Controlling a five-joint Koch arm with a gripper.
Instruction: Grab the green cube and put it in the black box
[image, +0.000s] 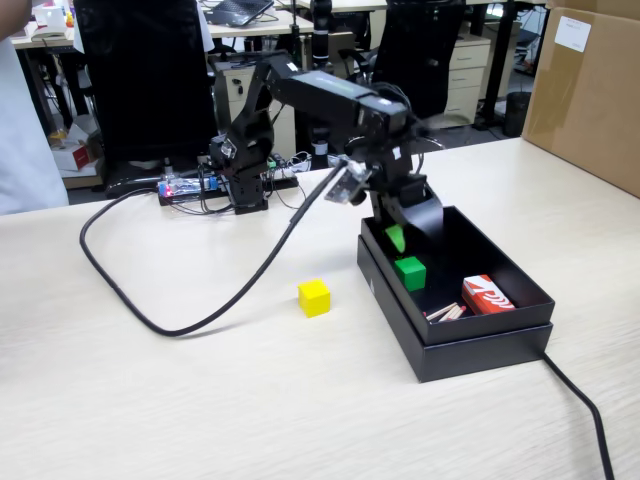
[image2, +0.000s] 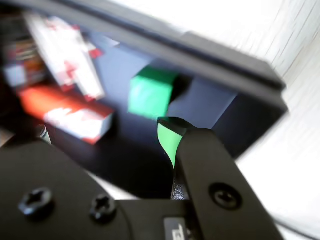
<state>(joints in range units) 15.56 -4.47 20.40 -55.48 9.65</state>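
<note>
The hand (image: 400, 238) is hanging just over the black box (image: 500, 340), its green-tipped finger (image2: 169, 137) poised a little above the green cube (image: 410, 272); whether it is spread or pressed together I cannot tell, since only one finger is showing clearly. The green cube is sitting free on the floor of the box, near a red and white packet (image: 487, 295). Out on the counter (image: 150, 400), a yellow cube (image: 314, 297) is lying just beside the box.
</note>
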